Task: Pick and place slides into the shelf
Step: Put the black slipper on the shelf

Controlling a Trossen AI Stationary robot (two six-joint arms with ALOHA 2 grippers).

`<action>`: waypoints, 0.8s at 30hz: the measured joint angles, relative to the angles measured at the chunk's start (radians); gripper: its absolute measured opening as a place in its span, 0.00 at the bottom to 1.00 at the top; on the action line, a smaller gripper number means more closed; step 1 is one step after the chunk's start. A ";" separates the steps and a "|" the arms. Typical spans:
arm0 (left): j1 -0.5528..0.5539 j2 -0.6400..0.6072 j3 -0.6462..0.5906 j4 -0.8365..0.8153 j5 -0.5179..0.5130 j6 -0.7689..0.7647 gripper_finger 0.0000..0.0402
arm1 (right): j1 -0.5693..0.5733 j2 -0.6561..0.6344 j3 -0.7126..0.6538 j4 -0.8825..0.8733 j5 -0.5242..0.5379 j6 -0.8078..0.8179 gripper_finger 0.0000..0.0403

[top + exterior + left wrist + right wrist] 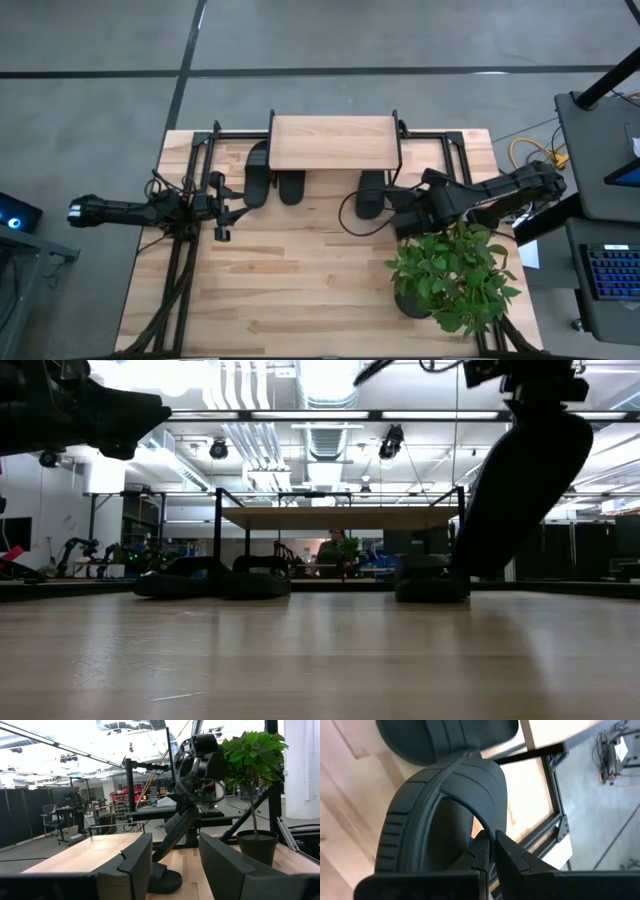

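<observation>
Pinched between the right gripper's [492, 851] shut fingers is the strap of a matte black slide [445, 815], lifted and hanging tilted, long axis sloping down toward the shelf [335, 142]. Another slide [370, 194] lies just below it, half under the shelf's right end; two more [272, 182] sit at the left. Left gripper [220, 208] waits partly open, empty, farther off.

You are looking at a grey concrete floor [90, 40] crossed by dark seams, surrounding the wooden table [300, 290]. Ceiling lights [325, 375] are glowing above exposed ducts, while desks and an office chair [50, 815] are standing beyond.
</observation>
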 joint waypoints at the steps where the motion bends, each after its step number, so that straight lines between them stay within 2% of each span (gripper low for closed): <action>1: 0.000 0.000 0.000 0.000 0.000 0.000 0.37 | 0.006 0.000 0.010 0.000 0.001 -0.001 0.02; 13: 0.000 0.002 0.000 0.000 0.000 0.000 0.37 | 0.056 0.000 0.088 0.000 0.006 -0.026 0.02; 24: 0.000 0.000 0.000 0.000 0.000 0.000 0.37 | 0.055 -0.001 0.149 0.011 0.065 -0.075 0.02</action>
